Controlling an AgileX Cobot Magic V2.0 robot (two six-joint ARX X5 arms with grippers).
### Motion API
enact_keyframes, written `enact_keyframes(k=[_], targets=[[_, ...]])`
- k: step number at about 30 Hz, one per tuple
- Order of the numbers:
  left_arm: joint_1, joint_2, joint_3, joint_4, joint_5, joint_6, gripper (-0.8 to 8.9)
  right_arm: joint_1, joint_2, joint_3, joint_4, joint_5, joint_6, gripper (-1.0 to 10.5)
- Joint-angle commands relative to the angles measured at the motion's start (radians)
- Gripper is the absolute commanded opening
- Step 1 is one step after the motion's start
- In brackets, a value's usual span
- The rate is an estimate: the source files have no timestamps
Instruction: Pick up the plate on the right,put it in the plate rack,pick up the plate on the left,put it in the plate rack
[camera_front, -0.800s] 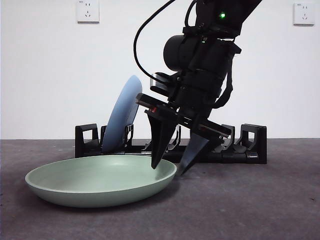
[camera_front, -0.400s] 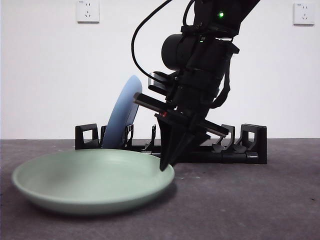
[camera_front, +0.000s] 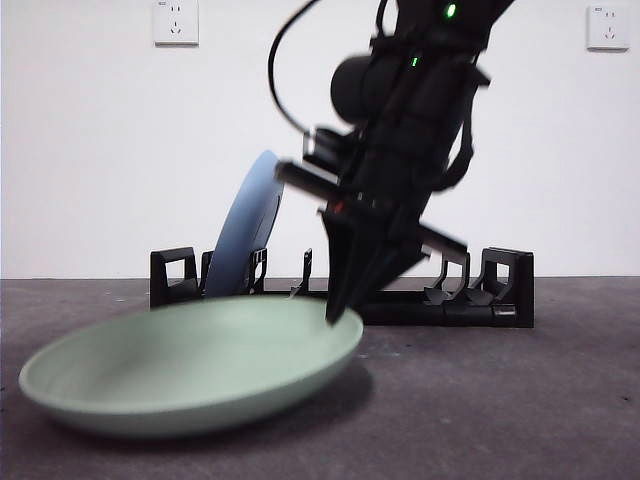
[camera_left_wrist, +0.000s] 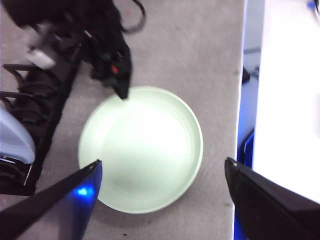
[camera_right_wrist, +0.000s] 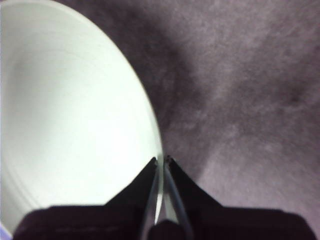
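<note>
A pale green plate (camera_front: 190, 375) lies on the grey table in front of the plate rack (camera_front: 505, 290), tilted up at its right rim. My right gripper (camera_front: 338, 315) comes down from above and is shut on that rim; the right wrist view shows the jaws (camera_right_wrist: 161, 162) pinching the green plate's edge (camera_right_wrist: 65, 115). A light blue plate (camera_front: 245, 230) stands upright in the rack's left part. My left gripper (camera_left_wrist: 162, 161) hangs open high above the green plate (camera_left_wrist: 142, 150), holding nothing. The left wrist view also shows the rack (camera_left_wrist: 50, 120), the blue plate (camera_left_wrist: 12, 135) and the right gripper (camera_left_wrist: 120, 90).
Two wall sockets (camera_front: 176, 22) sit high on the white wall behind. In the left wrist view the table edge (camera_left_wrist: 241, 100) runs close to the green plate's far side, with a bright white surface beyond.
The right gripper's jaws have shut on the green plate's right rim. That side has risen, and the plate now tilts and has shifted slightly left.
</note>
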Motion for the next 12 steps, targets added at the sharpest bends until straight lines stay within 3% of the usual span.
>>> enact_keyframes(k=[1,12], targets=[[-0.054,0.013,-0.004,-0.005,-0.047,0.032,4.16,-0.011,-0.061,0.02,-0.021,-0.006,-0.002,-0.1],[-0.209,0.028,-0.004,0.008,-0.205,0.099,4.16,-0.09,-0.209,0.248,-0.36,0.001,-0.06,-0.1]])
